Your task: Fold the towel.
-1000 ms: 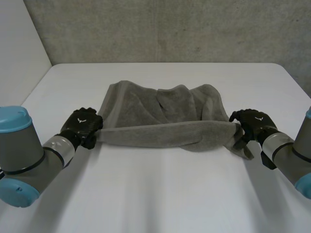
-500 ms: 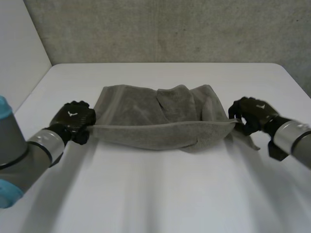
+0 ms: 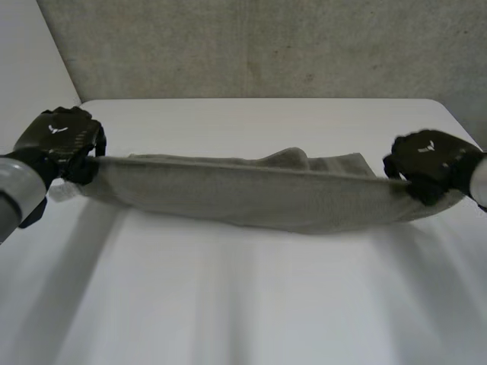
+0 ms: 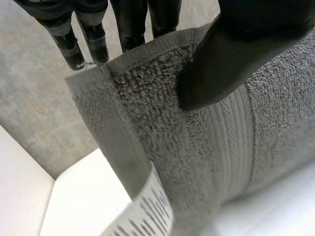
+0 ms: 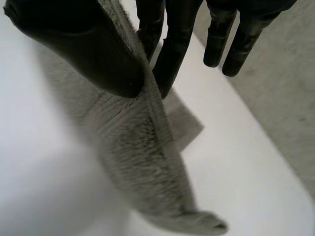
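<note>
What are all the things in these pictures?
towel: one, grey, stretched between the two hands over the table
label: one, white with dark print, hanging from the towel corner by the left hand
table: one, white, under the towel
wall: one, grey, behind the table
left hand: one, black, pinching one end of the towel
right hand: one, black, pinching the other end of the towel
</note>
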### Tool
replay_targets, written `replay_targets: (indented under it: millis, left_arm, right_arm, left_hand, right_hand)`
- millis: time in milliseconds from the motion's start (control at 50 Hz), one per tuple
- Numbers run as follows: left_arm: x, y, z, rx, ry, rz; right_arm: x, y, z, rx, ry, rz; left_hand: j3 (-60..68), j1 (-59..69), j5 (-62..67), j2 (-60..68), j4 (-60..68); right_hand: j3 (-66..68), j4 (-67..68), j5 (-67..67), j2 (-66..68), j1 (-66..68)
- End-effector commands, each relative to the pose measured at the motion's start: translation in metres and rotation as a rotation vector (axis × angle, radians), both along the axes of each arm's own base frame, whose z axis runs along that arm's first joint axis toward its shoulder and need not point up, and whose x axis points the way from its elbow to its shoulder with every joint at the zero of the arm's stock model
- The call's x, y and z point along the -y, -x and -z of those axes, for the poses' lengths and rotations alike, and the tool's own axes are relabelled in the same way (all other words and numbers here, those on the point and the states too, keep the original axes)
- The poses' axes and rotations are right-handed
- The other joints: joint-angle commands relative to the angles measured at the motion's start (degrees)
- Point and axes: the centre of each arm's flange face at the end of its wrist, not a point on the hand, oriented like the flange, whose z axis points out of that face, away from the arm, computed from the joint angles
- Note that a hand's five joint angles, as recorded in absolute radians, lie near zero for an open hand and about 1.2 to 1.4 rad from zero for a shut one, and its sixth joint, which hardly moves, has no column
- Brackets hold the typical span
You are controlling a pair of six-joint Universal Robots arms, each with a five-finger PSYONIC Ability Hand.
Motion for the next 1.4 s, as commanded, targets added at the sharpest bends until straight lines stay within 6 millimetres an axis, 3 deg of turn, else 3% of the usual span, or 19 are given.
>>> replay_targets:
  millis: [20,40,80,100,120,140,160,180,280,340,500,600,680,760,860,980,1100,1200,1400]
  left_arm:
    - [0.055,0.022,0.004,-0.012,0.032,0.036]
    - [0.066,0.032,-0.006,-0.021,0.088,0.057]
    - [0.076,0.041,-0.022,-0.037,0.162,0.069]
    - [0.085,0.047,-0.04,-0.059,0.248,0.071]
    - [0.085,0.047,-0.04,-0.059,0.249,0.071]
    - [0.092,0.049,-0.063,-0.09,0.348,0.056]
    - [0.096,0.049,-0.084,-0.131,0.439,0.038]
    - [0.096,0.049,-0.084,-0.131,0.44,0.038]
    - [0.075,0.035,-0.166,-0.278,0.723,0.024]
    - [0.069,0.033,-0.169,-0.286,0.732,0.033]
    - [0.072,0.03,-0.088,-0.217,0.496,0.093]
    - [0.054,0.012,0.0,-0.111,0.252,0.057]
    - [0.036,0.012,0.033,-0.055,0.162,0.083]
    - [0.015,0.012,0.062,-0.012,0.062,0.113]
    - [-0.007,0.01,0.065,-0.005,0.007,0.116]
    - [-0.039,0.006,0.035,-0.01,0.001,0.119]
    - [-0.048,0.003,0.008,-0.017,0.044,0.118]
    - [-0.029,-0.001,-0.007,-0.024,0.077,0.102]
    - [0.044,0.012,0.051,-0.01,-0.145,0.12]
  right_arm:
    - [0.063,-0.045,-0.025,-0.015,0.332,0.006]
    - [0.063,-0.045,-0.025,-0.015,0.333,0.006]
    - [0.085,-0.068,-0.07,0.035,0.562,0.017]
    - [0.085,-0.068,-0.07,0.035,0.563,0.017]
    - [0.089,-0.074,-0.103,0.078,0.682,0.034]
    - [0.089,-0.074,-0.103,0.079,0.683,0.034]
    - [0.083,-0.082,-0.134,0.135,0.779,0.035]
    - [0.078,-0.083,-0.155,0.193,0.835,0.046]
    - [0.063,-0.078,-0.177,0.334,0.826,0.024]
    - [0.056,-0.074,-0.166,0.358,0.76,0.004]
    - [0.054,-0.051,-0.098,0.247,0.573,0.042]
    - [0.038,-0.035,-0.052,0.18,0.431,0.031]
    - [0.018,-0.023,0.003,0.148,0.258,-0.036]
    - [0.002,-0.024,0.027,0.148,0.188,-0.081]
    - [-0.014,-0.018,0.039,0.145,0.147,-0.081]
    - [-0.026,0.007,0.005,0.155,0.228,-0.021]
    - [-0.037,0.022,-0.036,0.186,0.332,-0.07]
    - [-0.023,0.025,-0.037,0.214,0.307,-0.086]
    - [0.047,-0.01,0.02,0.162,0.113,-0.094]
  left_hand:
    - [-2.4,5.52,4.85,3.62,-3.22]
    - [-2.4,5.52,4.85,3.62,-3.22]
    - [-2.4,5.52,4.85,3.62,-3.22]
    - [-2.4,5.52,4.85,3.62,-3.22]
    - [-2.4,5.52,4.85,3.62,-3.22]
    - [-2.4,5.52,4.85,3.62,-3.22]
    - [-2.4,5.52,4.85,3.62,-3.22]
    - [-2.4,5.52,4.85,3.62,-3.22]
    - [-2.4,5.52,4.85,3.62,-3.22]
    - [-2.4,5.52,4.85,3.62,-3.22]
    - [-2.4,5.52,4.85,3.62,-3.22]
    - [-2.4,5.52,4.85,3.62,-3.22]
    - [-2.4,5.52,4.85,3.62,-3.22]
    - [-2.4,5.52,4.85,3.62,-3.22]
    - [-2.4,5.52,4.85,3.62,-3.22]
    - [-2.4,5.52,4.85,3.62,-3.22]
    - [-2.4,5.52,4.85,3.62,-3.22]
    - [-2.4,5.52,4.85,3.62,-3.22]
    - [-2.4,5.52,4.85,3.62,-3.22]
  right_hand:
    - [-2.88,-4.45,3.81,5.96,5.27]
    - [-2.88,-4.45,3.81,5.96,5.27]
    - [-2.88,-4.45,3.81,5.96,5.27]
    - [-2.88,-4.45,3.81,5.96,5.27]
    - [-2.88,-4.45,3.81,5.96,5.27]
    - [-2.88,-4.45,3.81,5.96,5.27]
    - [-2.88,-4.45,3.81,5.96,5.27]
    - [-2.88,-4.45,3.81,5.96,5.27]
    - [-2.88,-4.45,3.81,5.96,5.27]
    - [-2.88,-4.45,3.81,5.96,5.27]
    - [-2.88,-4.45,3.81,5.96,5.27]
    - [-2.88,-4.45,3.81,5.96,5.27]
    - [-2.88,-4.45,3.81,5.96,5.27]
    - [-2.88,-4.45,3.81,5.96,5.27]
    - [-2.88,-4.45,3.81,5.96,5.27]
    - [-2.88,-4.45,3.81,5.96,5.27]
    - [-2.88,-4.45,3.81,5.96,5.27]
    - [-2.88,-4.45,3.81,5.96,5.27]
    - [-2.88,-4.45,3.81,5.96,5.27]
